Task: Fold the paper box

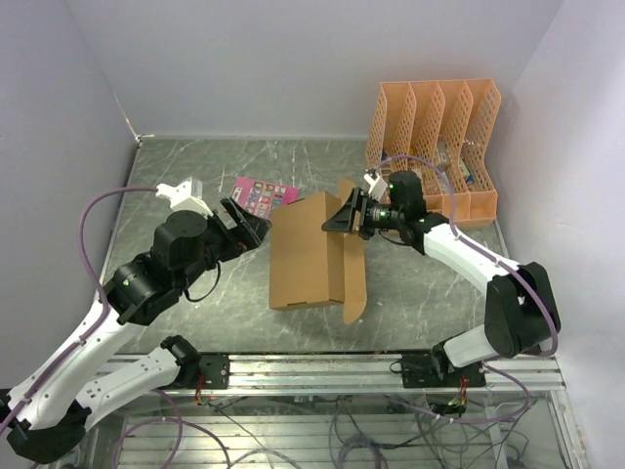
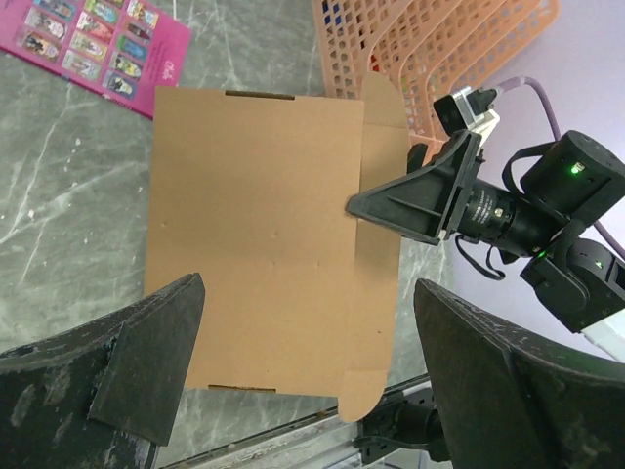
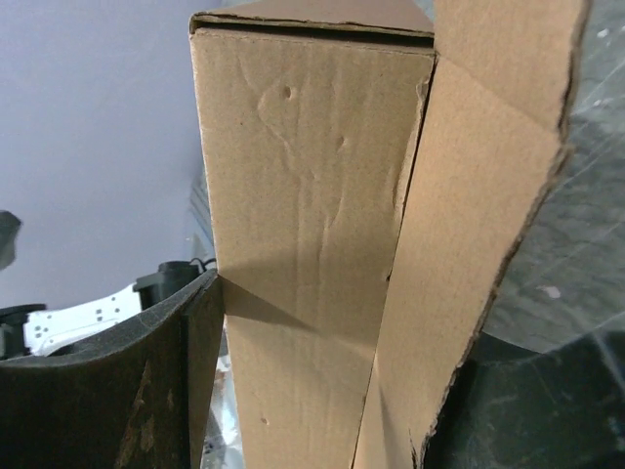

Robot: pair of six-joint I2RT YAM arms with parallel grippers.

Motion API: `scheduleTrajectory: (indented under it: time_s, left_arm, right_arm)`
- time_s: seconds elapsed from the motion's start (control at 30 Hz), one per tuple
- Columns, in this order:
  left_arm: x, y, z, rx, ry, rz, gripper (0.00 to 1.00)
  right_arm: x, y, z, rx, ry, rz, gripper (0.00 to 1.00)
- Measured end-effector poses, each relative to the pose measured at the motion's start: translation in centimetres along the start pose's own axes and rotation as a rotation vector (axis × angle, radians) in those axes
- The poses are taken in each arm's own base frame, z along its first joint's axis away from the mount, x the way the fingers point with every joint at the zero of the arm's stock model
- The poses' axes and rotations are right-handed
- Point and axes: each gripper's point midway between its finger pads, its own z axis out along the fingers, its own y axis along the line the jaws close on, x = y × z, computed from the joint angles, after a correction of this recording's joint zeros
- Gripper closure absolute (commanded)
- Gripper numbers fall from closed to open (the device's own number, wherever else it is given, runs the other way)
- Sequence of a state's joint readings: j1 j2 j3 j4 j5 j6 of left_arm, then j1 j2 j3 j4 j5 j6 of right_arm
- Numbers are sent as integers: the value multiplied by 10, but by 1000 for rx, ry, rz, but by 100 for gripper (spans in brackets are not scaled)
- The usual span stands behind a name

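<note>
Cardboard box (image 1: 305,256): brown, corrugated, die-cut. We see it in the middle of the grey marbled worktop (image 1: 186,176), between the two arms, its right-hand wall and flap raised.
Right tool (image 1: 334,223): we find it clamped on that raised wall and flap, with one finger (image 3: 146,381) pressed against the cardboard's face.
Left tool (image 1: 252,228): jaws wide apart, gripping nothing, just beside the box's left edge.
Pink printed card (image 1: 264,193): flat, near the box's far left corner.
Orange lattice file organizer (image 1: 435,127): far right corner, beyond the right arm.
</note>
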State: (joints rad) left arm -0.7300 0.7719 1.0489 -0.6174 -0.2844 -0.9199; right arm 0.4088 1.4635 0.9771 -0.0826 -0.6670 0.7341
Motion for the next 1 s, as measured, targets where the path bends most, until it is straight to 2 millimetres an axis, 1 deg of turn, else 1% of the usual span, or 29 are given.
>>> scheduleTrajectory:
  time_s: [0.13, 0.23, 0.37, 0.47, 0.53, 0.7, 0.83, 1.0]
  left_arm:
    - [11, 12, 2, -18, 15, 3, 2]
    - [24, 25, 5, -39, 37, 3, 2]
    - [50, 41, 16, -63, 99, 1, 5]
    - [68, 51, 26, -85, 151, 4, 8]
    - [80, 57, 34, -102, 182, 9, 12]
    - [105, 72, 51, -140, 250, 24, 16]
    - [120, 79, 68, -173, 296, 54, 17]
    - [135, 92, 81, -225, 350, 109, 18]
  right_arm:
    - [9, -3, 9, -49, 3, 53, 57]
    - [15, -6, 18, -74, 10, 81, 51]
    - [29, -18, 33, -87, 43, 144, 45]
    - [36, -30, 43, -82, 72, 192, 38]
    - [38, -34, 47, -82, 82, 203, 32]
    - [45, -50, 53, -51, 96, 163, 17]
    - [55, -69, 54, 13, 119, 124, 11]
    - [63, -89, 50, 113, 149, 72, 7]
